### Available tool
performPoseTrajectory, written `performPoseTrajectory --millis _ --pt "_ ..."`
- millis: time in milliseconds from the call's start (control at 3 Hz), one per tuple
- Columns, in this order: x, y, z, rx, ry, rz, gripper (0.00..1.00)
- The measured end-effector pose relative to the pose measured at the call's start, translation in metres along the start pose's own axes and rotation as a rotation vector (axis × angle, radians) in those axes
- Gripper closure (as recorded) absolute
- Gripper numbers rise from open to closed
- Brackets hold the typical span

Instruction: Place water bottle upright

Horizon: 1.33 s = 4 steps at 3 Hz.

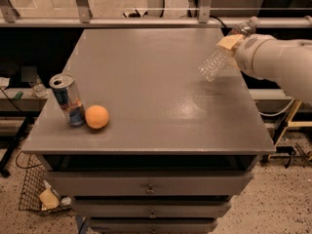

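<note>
Camera view showed the clear, ribbed plastic water bottle (213,62) at the upper right of the frame, held aslant over the right side of the grey table (146,82), base down-left and white cap up-right. The two-finger gripper (229,42) looked clamped around its upper half. To my eye the risk was plain: released at that tilt, the water bottle would topple, roll, and perhaps drop off the nearby right edge. Thin plastic might also slip in the pinch. The blue-and-silver drink can (67,100) and orange ball (96,116) at the left sat close together.
</note>
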<state>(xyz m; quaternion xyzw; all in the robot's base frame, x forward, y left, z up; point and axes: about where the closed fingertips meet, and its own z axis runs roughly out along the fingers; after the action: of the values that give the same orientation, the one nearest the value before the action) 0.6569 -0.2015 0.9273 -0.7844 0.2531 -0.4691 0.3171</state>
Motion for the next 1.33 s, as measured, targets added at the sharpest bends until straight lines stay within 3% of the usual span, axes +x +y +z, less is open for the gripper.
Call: performPoseTrajectory --millis 333,667,1000,1333 --pt "0.003 0.015 -0.01 0.007 0.092 -0.188 1.0" --pt "0.051 0.028 -0.034 0.036 0.221 -0.328 1.0" --pt "0.096 0.013 -0.056 0.133 0.355 -0.476 1.0" --pt "0.074 -0.005 -0.049 0.24 0.405 -0.509 1.0"
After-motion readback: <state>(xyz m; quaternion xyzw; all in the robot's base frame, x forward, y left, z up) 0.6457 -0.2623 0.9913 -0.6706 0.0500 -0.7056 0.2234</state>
